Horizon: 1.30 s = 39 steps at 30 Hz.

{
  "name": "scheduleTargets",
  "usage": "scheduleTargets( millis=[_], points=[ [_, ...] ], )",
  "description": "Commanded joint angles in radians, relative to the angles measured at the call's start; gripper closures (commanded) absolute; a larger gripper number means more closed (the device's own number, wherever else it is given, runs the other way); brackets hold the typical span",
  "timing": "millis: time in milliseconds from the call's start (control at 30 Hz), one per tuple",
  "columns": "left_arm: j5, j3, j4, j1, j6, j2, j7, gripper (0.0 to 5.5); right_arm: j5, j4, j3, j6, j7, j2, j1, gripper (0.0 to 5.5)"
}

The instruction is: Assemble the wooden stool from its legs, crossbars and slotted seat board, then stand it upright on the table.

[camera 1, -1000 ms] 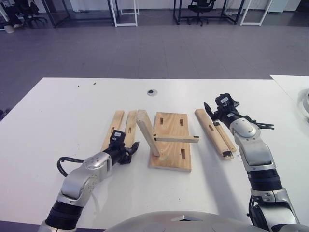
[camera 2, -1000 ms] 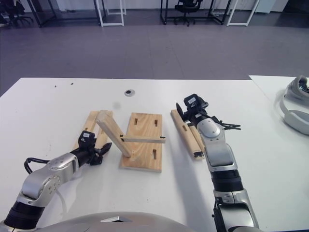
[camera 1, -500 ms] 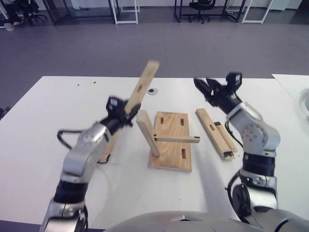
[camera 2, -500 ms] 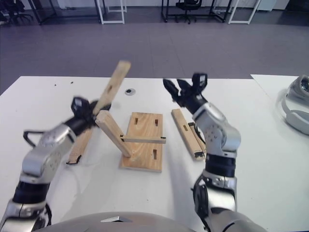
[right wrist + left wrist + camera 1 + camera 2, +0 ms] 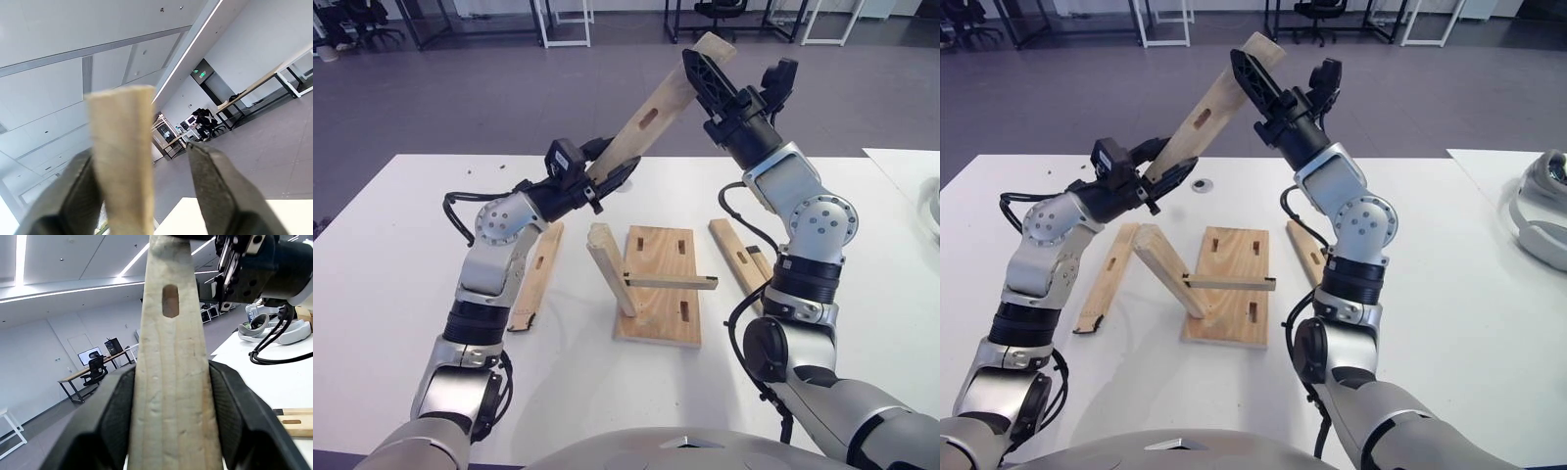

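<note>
The slotted leg [image 5: 646, 117] is held up over the worktop [image 5: 431, 245], the left end effector [image 5: 604, 176] clamping its lower end and the right end effector [image 5: 734, 69] wide around its top, so this looks like a handover; next the right should close before the leg goes to the seat board [image 5: 661, 328].

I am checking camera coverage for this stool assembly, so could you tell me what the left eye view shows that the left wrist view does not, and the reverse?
Left eye view: the seat board lying on the table, a tilted leg rising from it with a crossbar jutting sideways.
Left wrist view: ceiling light strips overhead.
Both: the raised leg, clamped low down by the left gripper, its top end between the open fingers of the right gripper.
</note>
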Motion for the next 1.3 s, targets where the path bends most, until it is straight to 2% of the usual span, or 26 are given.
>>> scheduleTargets(
  millis=[33, 200, 233, 267, 367, 433, 533, 600, 667, 767, 1067, 1233, 1300],
  points=[
    [0.026, -0.009, 0.000, -0.008, -0.027, 0.016, -0.046, 3.42, 0.023, -0.007, 0.014, -0.001, -0.004, -0.005, -0.001, 3.49],
    [0.029, -0.001, 0.017, -0.012, -0.040, 0.041, -0.113, 3.42, 0.036, -0.031, 0.029, 0.003, 0.005, -0.025, 0.034, 4.44],
    [0.025, 0.004, 0.013, -0.010, -0.037, 0.044, -0.120, 3.42, 0.042, -0.042, 0.030, 0.004, 0.001, -0.028, 0.050, 4.48],
    [0.021, 0.010, 0.009, -0.007, -0.031, 0.047, -0.123, 3.03, 0.050, -0.056, 0.027, 0.004, -0.012, -0.028, 0.070, 4.48],
    [0.032, 0.031, 0.004, 0.014, 0.008, 0.050, -0.084, 2.61, 0.052, -0.160, -0.026, -0.043, -0.092, -0.018, 0.216, 4.49],
    [0.049, 0.094, -0.075, 0.152, 0.055, 0.085, -0.022, 2.26, 0.090, -0.339, -0.085, -0.030, -0.180, -0.030, 0.422, 4.49],
    [0.103, 0.174, -0.270, 0.544, 0.177, 0.124, 0.075, 1.59, 0.274, -0.609, -0.144, 0.024, -0.308, -0.066, 0.814, 4.49],
    [0.125, 0.148, -0.364, 0.741, 0.269, 0.111, 0.125, 1.37, 0.408, -0.679, -0.182, 0.022, -0.397, -0.110, 0.969, 4.49],
    [0.163, 0.086, -0.411, 0.814, 0.332, 0.105, 0.163, 1.37, 0.456, -0.677, -0.182, 0.014, -0.444, -0.162, 1.033, 4.49],
    [0.218, -0.007, -0.427, 0.800, 0.417, 0.104, 0.189, 1.37, 0.456, -0.675, -0.159, -0.015, -0.501, -0.220, 1.092, 4.49],
    [0.261, -0.113, -0.369, 0.704, 0.522, 0.083, 0.200, 1.37, 0.336, -0.696, -0.047, -0.153, -0.563, -0.244, 1.069, 4.49],
    [0.155, -0.119, -0.458, 0.679, 0.641, 0.042, 0.173, 1.37, 0.230, -0.714, 0.009, -0.170, -0.596, -0.291, 1.037, 4.49],
    [0.108, -0.115, -0.488, 0.666, 0.677, 0.017, 0.171, 1.37, 0.134, -0.743, 0.067, -0.132, -0.576, -0.364, 1.014, 4.49]
  ],
)
